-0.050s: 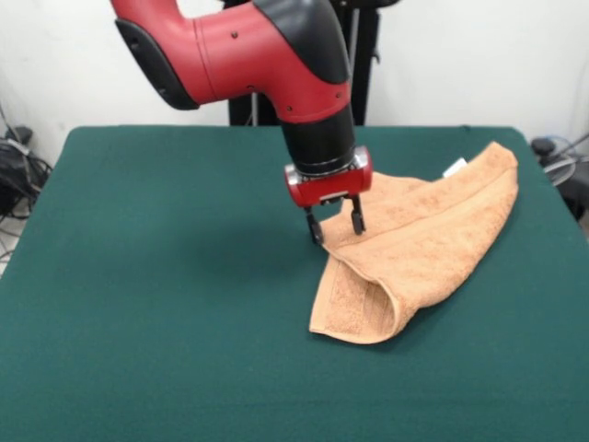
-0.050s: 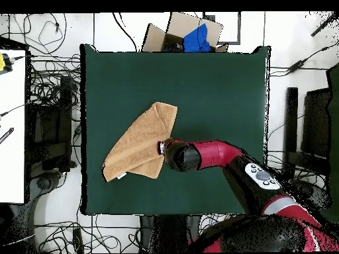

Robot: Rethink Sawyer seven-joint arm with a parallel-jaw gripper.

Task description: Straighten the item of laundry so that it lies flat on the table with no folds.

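Front view shows the gripper (image 1: 336,224) with fingers parted at the folded towel's (image 1: 423,244) edge — placed, likely, to pinch and unfold it across the table (image 1: 166,276).

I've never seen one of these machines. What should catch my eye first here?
Probably the big red and black arm reaching down over the dark green table, its small gripper open right at the edge of an orange-tan towel. The towel lies folded over on itself, toward one side of the table, a white tag at its far corner.
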